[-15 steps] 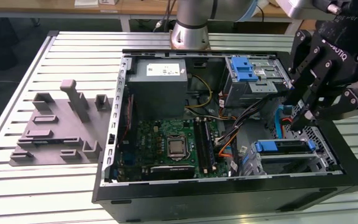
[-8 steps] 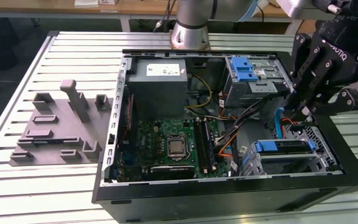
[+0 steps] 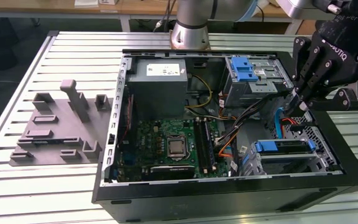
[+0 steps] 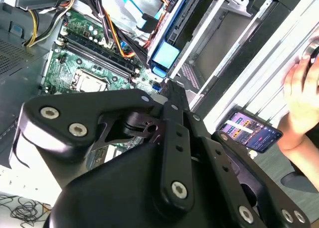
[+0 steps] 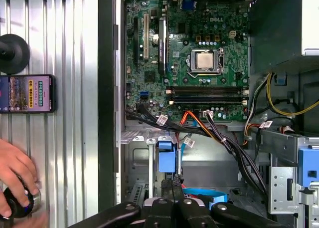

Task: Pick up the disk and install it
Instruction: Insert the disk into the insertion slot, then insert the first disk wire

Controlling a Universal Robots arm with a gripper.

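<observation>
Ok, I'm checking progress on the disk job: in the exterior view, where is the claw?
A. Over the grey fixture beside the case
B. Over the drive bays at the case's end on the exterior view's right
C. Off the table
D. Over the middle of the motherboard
B: the claw hangs above the case end with the blue-framed disk, away from the motherboard and fixture.

Hand (image 3: 295, 108) lowered, fingers together
</observation>
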